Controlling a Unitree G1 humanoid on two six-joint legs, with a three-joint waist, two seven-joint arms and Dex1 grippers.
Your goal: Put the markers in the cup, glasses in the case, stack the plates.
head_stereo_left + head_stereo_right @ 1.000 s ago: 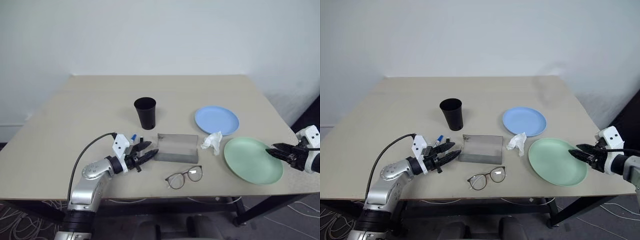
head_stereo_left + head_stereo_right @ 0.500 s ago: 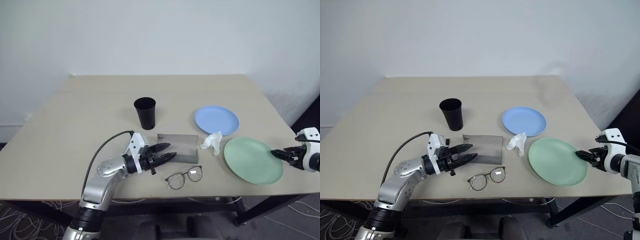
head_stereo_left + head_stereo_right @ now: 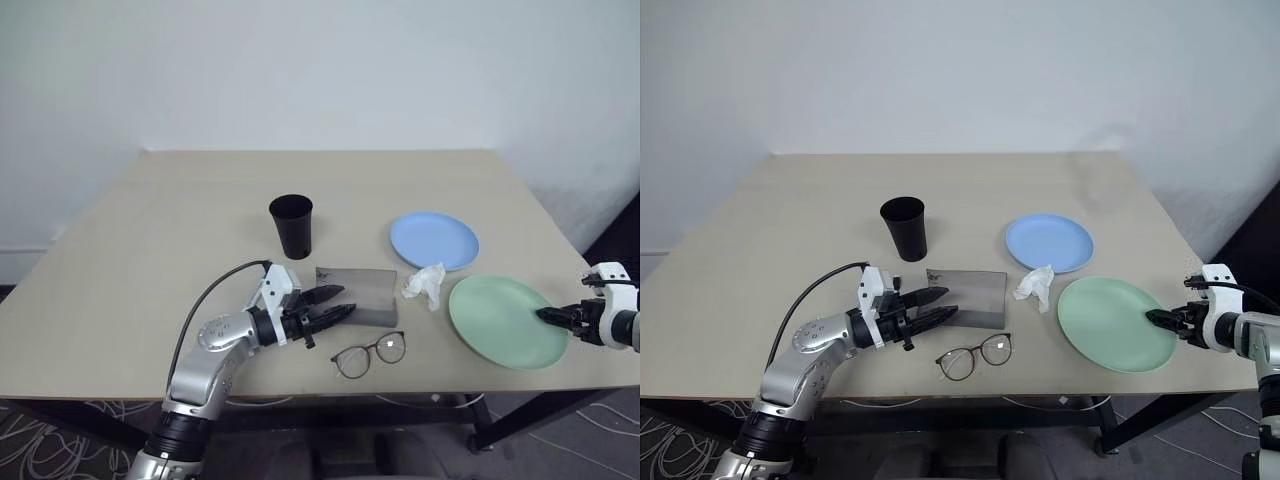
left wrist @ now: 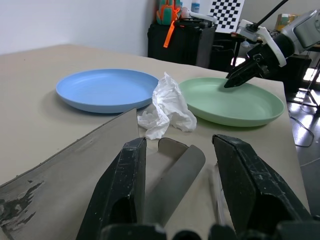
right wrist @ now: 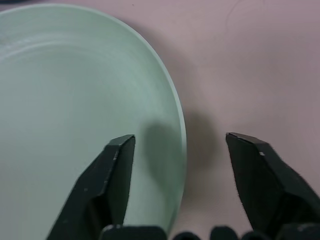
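Right tool [image 5: 177, 142] open, straddling the green plate [image 3: 505, 320] rim; left tool [image 3: 340, 303] open over the grey case [image 3: 362, 291]

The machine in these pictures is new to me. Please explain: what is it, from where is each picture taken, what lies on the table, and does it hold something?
It is a robot with two arms. Two pictures come from cameras in its head, looking down on a table. Two come from its wrists, looking along each claw's black fingers. On the table lie a black cup, a grey glasses case, glasses, a crumpled tissue, a blue plate and a green plate. The left claw is open over the case. The right claw is open astride the green plate's rim. I see nothing gripped.
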